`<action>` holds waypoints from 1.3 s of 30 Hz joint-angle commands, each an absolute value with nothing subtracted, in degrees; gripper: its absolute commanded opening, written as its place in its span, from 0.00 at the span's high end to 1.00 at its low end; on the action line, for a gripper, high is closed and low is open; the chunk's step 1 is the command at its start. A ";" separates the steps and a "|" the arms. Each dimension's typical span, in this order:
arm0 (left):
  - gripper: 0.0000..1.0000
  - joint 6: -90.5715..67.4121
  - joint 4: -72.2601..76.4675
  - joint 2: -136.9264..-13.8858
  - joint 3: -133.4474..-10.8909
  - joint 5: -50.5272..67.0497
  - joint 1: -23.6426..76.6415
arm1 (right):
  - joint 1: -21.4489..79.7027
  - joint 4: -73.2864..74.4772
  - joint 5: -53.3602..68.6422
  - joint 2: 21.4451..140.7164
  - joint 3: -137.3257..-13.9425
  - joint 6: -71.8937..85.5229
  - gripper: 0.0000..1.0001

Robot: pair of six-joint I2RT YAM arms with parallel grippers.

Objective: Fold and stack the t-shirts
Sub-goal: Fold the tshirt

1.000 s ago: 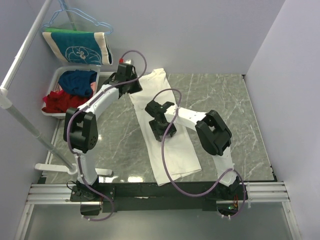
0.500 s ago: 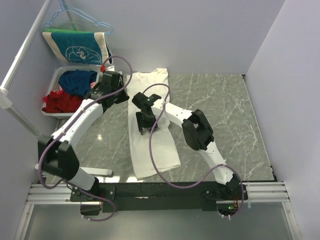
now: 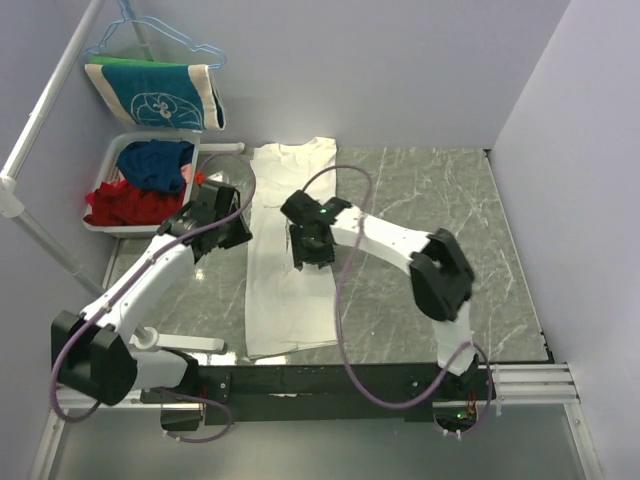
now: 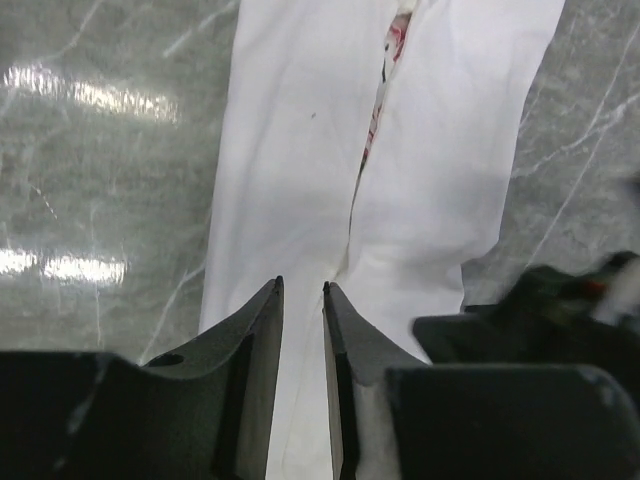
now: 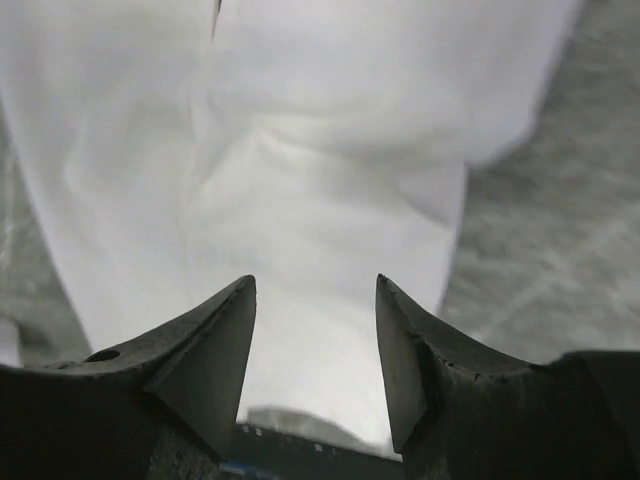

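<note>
Left wrist, my left gripper point(image 4: 300, 290): fingers a narrow slit apart; I cannot tell if they pinch cloth.
Right wrist, my right gripper point(image 5: 315, 285): fingers spread wide, holding nothing, above white cloth.
T-shirt point(image 3: 280, 300): long narrow strip lying flat on the table point(image 3: 480, 220).

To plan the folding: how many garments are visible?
4: a cream-white cloth t-shirt folded lengthwise on the grey marble table, a teal-and-cream garment hanging far left, a blue one and a red one in the white plastic basket; more may be hidden there.
</note>
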State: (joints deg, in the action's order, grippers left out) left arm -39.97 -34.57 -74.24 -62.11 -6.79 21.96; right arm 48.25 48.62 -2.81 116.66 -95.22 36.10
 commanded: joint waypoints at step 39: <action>0.77 -79.98 -54.33 -54.84 -29.80 -5.19 47.64 | 53.00 17.23 13.89 76.90 -38.85 40.87 0.36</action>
